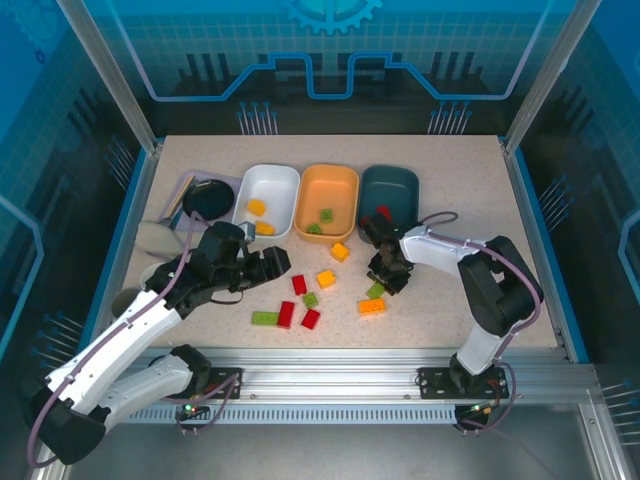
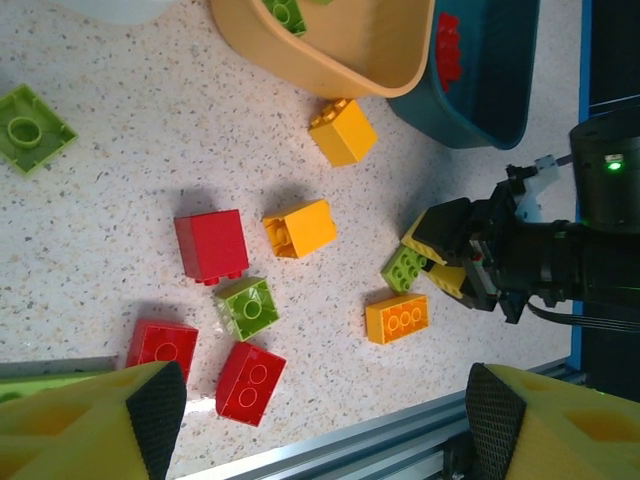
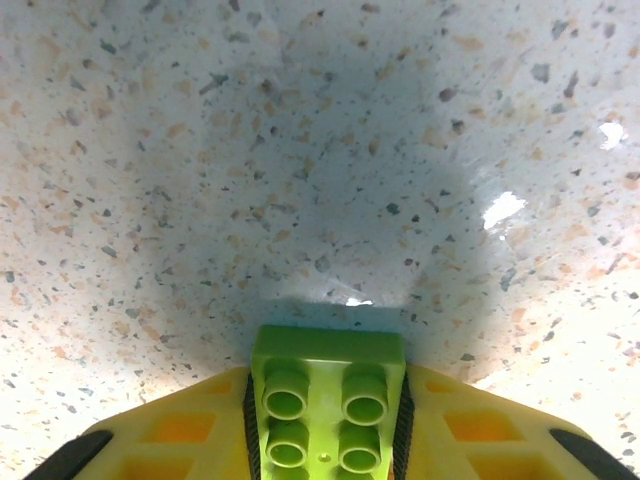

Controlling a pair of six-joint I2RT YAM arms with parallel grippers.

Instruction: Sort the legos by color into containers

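The light green brick is clamped between the pads of the right end effector, low over the worktop; its long axis cannot be judged. The orange tub, where green bricks are already kept, lies beyond this end effector and to its left. The wrist is bent steeply downward. The left end effector is held apart, near the loose red bricks.
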